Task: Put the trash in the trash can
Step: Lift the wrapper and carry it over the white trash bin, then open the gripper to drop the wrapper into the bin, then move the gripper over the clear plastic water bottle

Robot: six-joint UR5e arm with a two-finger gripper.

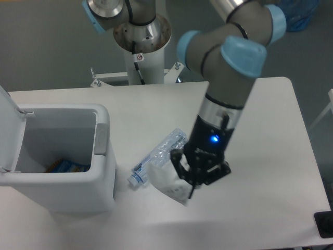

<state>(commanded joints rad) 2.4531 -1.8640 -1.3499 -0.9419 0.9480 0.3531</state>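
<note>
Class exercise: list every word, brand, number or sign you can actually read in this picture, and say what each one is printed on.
No text can be read here.
Small red-and-white sticker on the robot's white pedestal: a sign of some kind, too small to read.
Label on the plastic bottle: blurred, unreadable.
Blue item inside the trash can: print illegible.

tool fingertips partly hidden by wad, bottle partly covered

Even overhead light, soft shadows, slightly blurry

Clear crinkled plastic bottle, crumpled white wad, smooth matt bin.
</note>
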